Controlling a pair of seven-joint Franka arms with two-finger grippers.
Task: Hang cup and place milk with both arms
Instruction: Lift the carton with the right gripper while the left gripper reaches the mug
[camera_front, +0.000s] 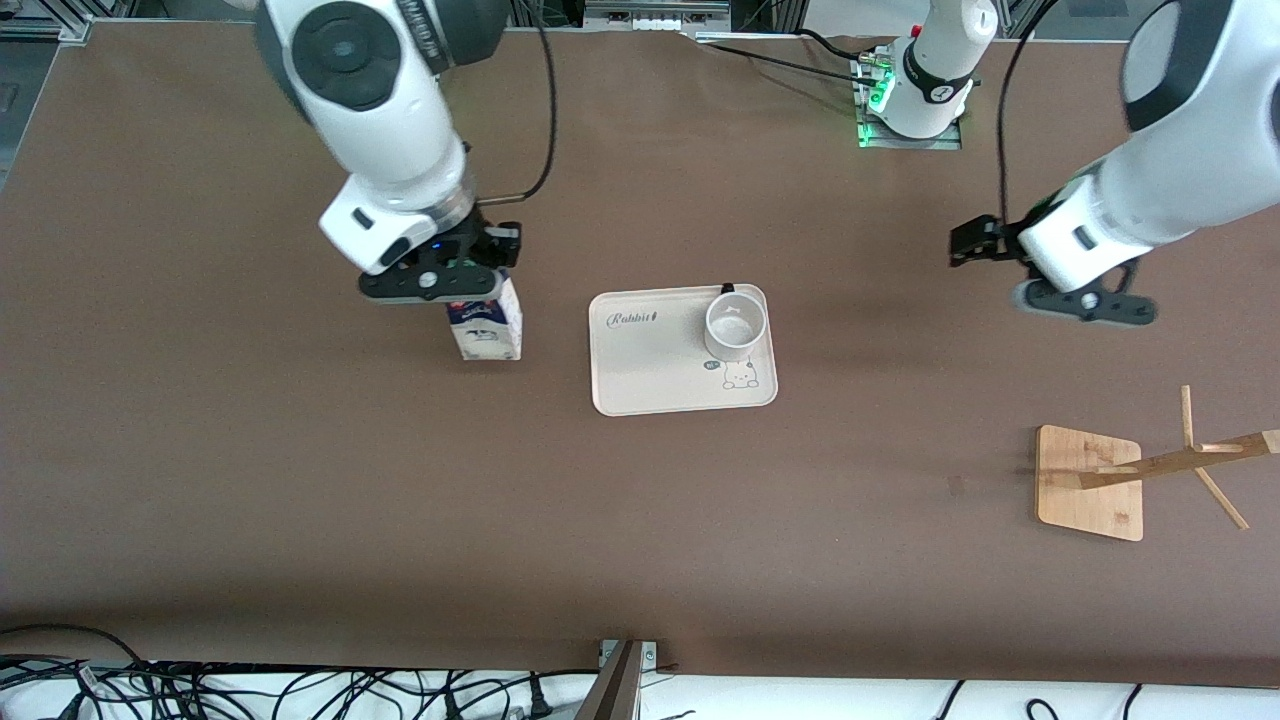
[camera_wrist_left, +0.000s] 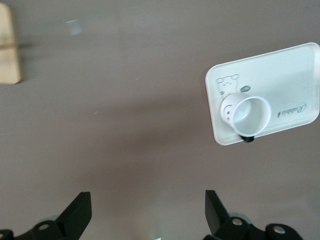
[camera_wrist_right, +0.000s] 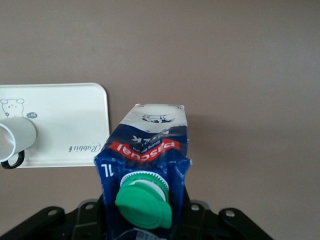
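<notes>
We see two bulky white arms with dark grey joint bands, the right arm (camera_front: 385, 110) in the upper left of the frame, the left arm (camera_front: 1150, 190) in the upper right. Each ends in a black two-finger gripper body with round silver screws. Black cables loop along both arms. A green light glows at the left arm's base (camera_front: 915, 100).

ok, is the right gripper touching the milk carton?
Touching. In the right wrist view the right gripper has its jaws shut on the milk carton at its top; the front view shows the gripper sitting on the carton's top.
</notes>
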